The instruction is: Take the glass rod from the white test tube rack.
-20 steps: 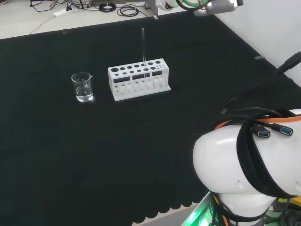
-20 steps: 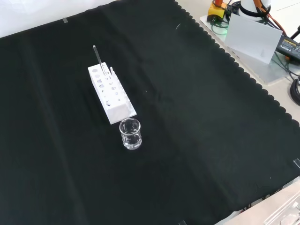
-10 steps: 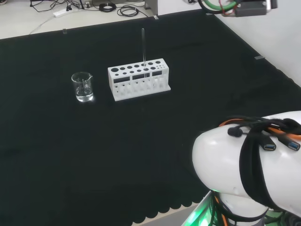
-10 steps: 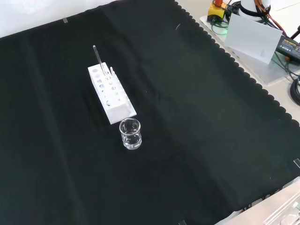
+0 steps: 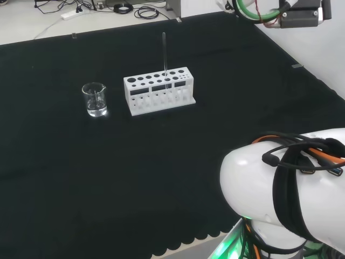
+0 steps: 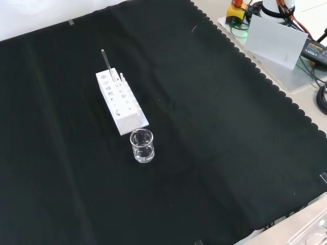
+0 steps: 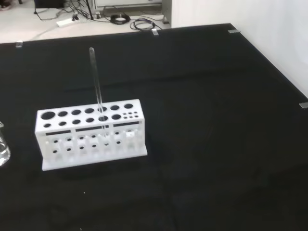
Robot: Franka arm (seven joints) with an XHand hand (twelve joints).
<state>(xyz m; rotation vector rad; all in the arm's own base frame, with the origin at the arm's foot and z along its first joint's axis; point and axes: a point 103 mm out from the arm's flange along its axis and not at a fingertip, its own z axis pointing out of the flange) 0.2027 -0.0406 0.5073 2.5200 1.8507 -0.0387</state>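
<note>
A white test tube rack (image 5: 158, 90) (image 6: 120, 101) (image 7: 90, 132) stands on the black cloth. A clear glass rod (image 5: 164, 53) (image 6: 107, 64) (image 7: 96, 84) stands nearly upright in one of its holes, toward the rack's right end in the head view. The wrist view looks at the rack and the rod from some distance.
A small clear glass beaker (image 5: 95, 99) (image 6: 141, 145) stands left of the rack in the head view and nearer than it in the front view. The arm's white link (image 5: 280, 199) fills the head view's lower right. Cables and a white box (image 6: 273, 38) lie beyond the cloth's scalloped edge.
The arm's upper part at the head view's top has swung to the right, and the white link at the lower right has turned. Rack, rod and beaker have not moved.
</note>
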